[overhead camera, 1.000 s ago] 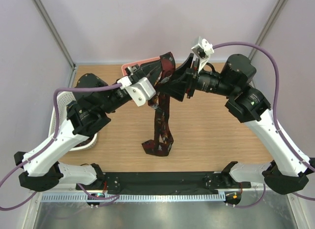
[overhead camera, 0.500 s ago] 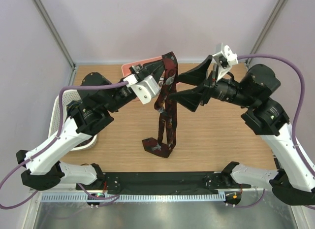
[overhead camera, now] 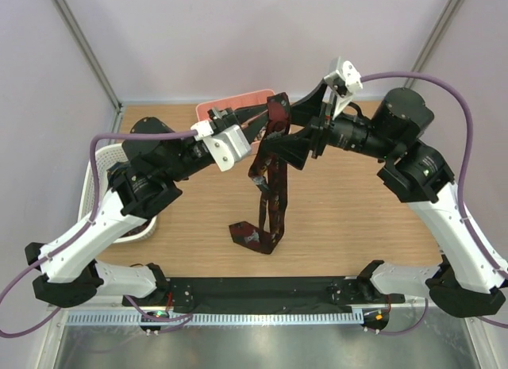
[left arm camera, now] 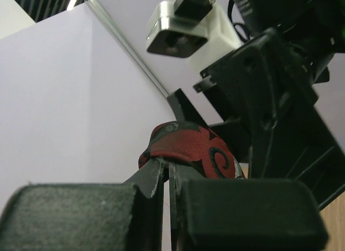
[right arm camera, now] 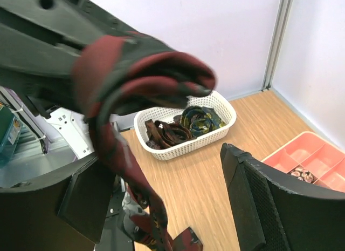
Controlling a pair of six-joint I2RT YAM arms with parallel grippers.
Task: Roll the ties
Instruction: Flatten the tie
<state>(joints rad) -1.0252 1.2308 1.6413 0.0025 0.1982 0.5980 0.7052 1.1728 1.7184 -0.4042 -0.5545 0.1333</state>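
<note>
Left wrist view, left pincer [left arm camera: 168, 174] clamping tie [left arm camera: 195, 151]; right pincer [right arm camera: 161, 164] gaping, just beside it

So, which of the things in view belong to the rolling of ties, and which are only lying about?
Belong to the job:
- red tie, hanging from the shut left fingers
- open right fingers, either side of it
- bundled ties in the basket
- small coils in the tray

Not only lying about, but holding the ties:
- white basket
- pink tray
</note>
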